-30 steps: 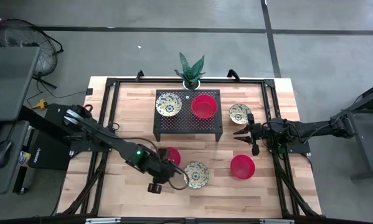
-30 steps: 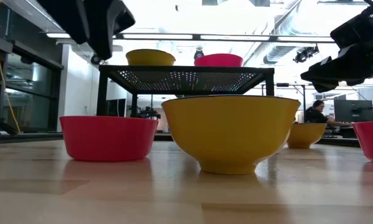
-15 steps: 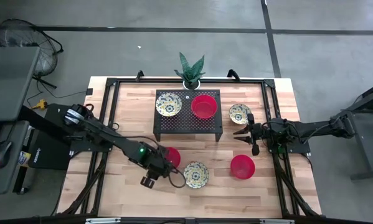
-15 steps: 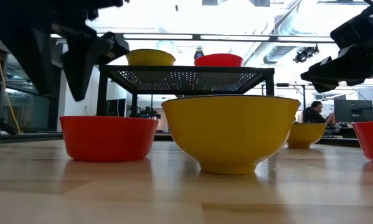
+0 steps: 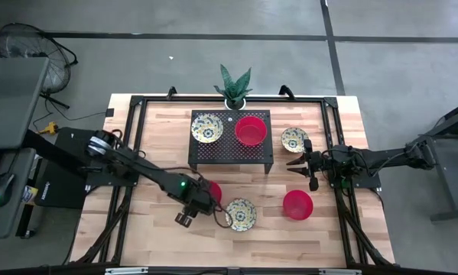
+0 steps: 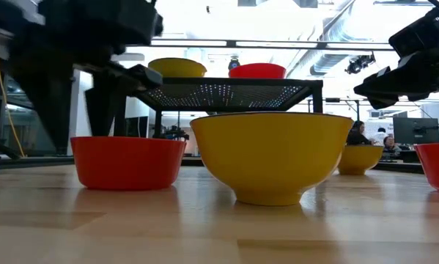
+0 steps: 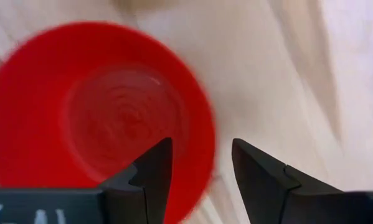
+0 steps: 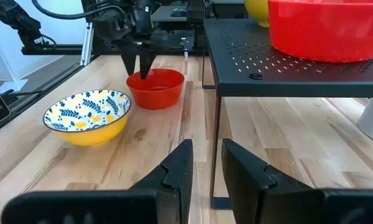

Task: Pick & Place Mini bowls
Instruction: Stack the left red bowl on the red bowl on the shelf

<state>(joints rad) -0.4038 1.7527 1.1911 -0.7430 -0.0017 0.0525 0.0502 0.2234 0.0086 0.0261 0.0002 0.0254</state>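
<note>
Red bowl (image 7: 99, 112): spread left gripper (image 7: 202, 165) has descended, apparently straddling its rim.

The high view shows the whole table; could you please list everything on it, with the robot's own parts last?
Red bowls: three; one on the black rack, one front left under the left gripper, one front right.
Patterned yellow bowls: three; one on the rack, one front centre, one right of the rack.
Black rack: one, black mesh, centre back.
Plant: one, green in white pot, back edge.
Table: one, light wood.
Left gripper: open, straddling the front-left red bowl's rim.
Right gripper: empty, waiting right of the rack.
</note>
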